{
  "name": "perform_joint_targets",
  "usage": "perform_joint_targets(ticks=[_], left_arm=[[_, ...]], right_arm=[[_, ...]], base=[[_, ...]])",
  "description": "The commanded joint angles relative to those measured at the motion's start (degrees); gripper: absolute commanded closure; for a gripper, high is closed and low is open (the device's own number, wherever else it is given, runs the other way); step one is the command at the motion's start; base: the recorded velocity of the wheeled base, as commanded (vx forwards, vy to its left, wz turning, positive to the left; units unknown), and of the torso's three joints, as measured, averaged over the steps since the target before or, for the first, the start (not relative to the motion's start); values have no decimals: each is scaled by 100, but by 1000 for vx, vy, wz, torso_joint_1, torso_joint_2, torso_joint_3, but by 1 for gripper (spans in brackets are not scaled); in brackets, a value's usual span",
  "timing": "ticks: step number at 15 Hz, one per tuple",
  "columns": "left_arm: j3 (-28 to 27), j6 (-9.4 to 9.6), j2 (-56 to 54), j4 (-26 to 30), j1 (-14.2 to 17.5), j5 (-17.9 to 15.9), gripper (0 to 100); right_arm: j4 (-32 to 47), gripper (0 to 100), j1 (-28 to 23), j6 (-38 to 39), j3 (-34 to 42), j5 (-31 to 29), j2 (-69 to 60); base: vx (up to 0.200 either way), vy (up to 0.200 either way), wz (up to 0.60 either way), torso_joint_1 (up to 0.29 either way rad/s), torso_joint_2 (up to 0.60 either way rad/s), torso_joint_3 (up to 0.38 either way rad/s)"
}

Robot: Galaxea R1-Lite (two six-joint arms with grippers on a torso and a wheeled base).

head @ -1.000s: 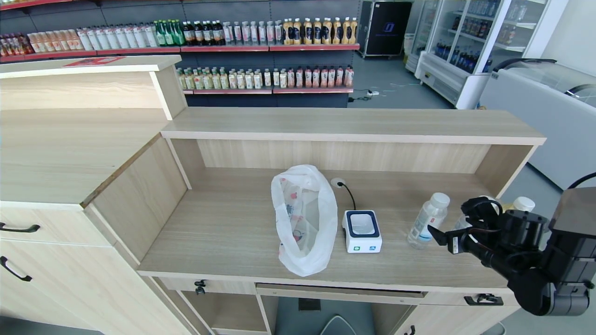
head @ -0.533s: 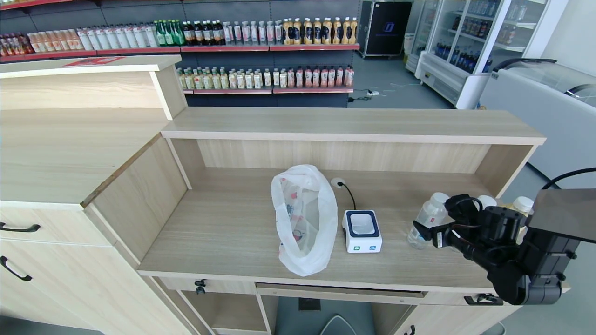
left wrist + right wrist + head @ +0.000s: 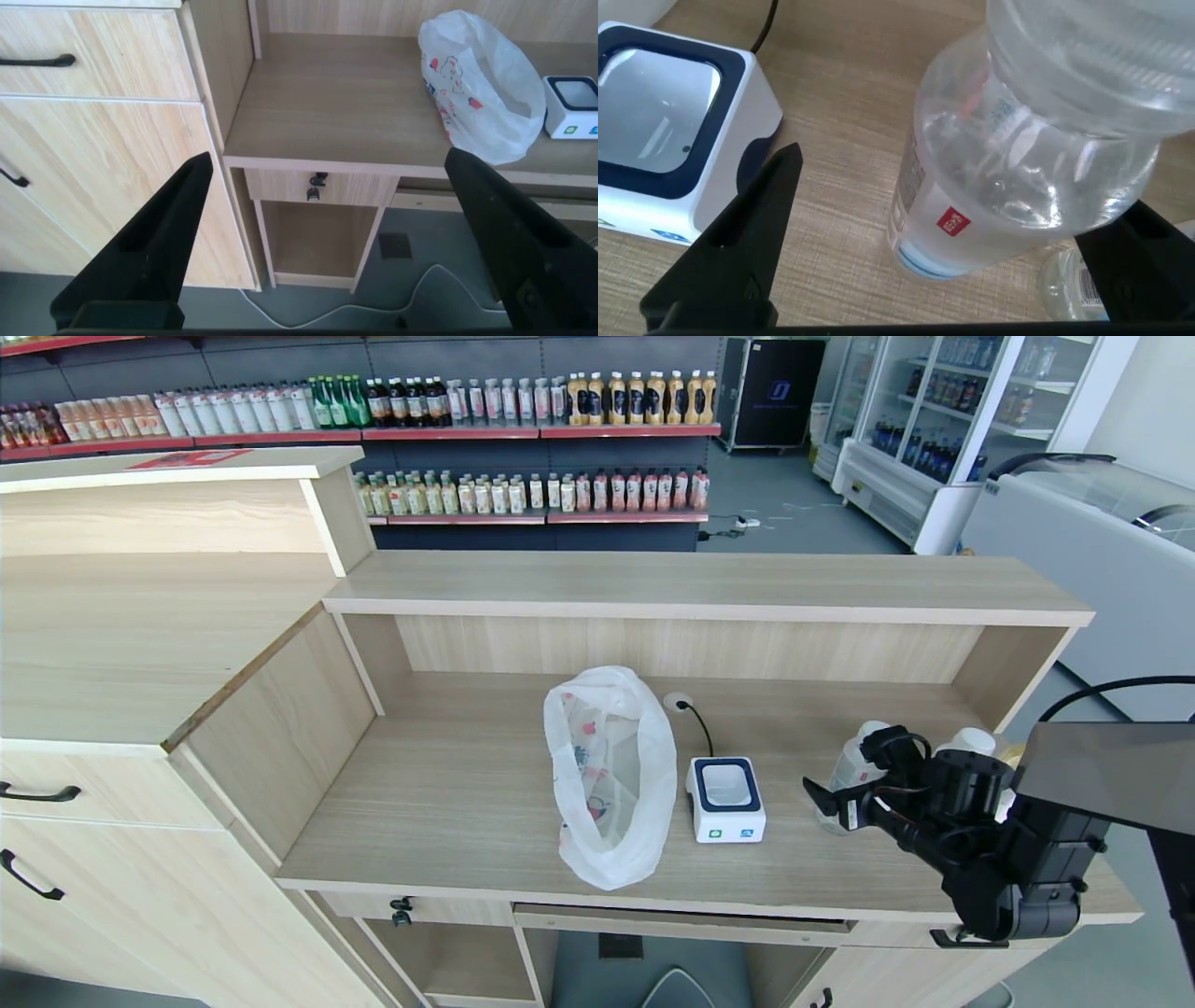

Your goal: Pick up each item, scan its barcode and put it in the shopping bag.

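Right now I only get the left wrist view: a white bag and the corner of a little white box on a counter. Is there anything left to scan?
Observer: Yes. A clear bottle stands upright on the counter, on the right of the scanner.
Operator: Is something holding it?
Observer: Not yet. The right pincer is open, with one finger on either side of the bottle.
Operator: Just that one bottle?
Observer: No. A second bottle with a white cap stands beside it, farther to the right.
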Motion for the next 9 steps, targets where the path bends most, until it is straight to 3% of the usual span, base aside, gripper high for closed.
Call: perform_joint_targets(ticks=[1, 9], left_arm=[[0, 2, -2, 2, 0, 0, 0], [0, 2, -2, 2, 0, 0, 0]], right_arm=[[1, 0, 61, -4, -112, 2, 80], [18, 0, 0, -12, -366, -7, 265]], base=[[0, 0, 0, 0, 0, 0], [0, 0, 0, 0, 0, 0]])
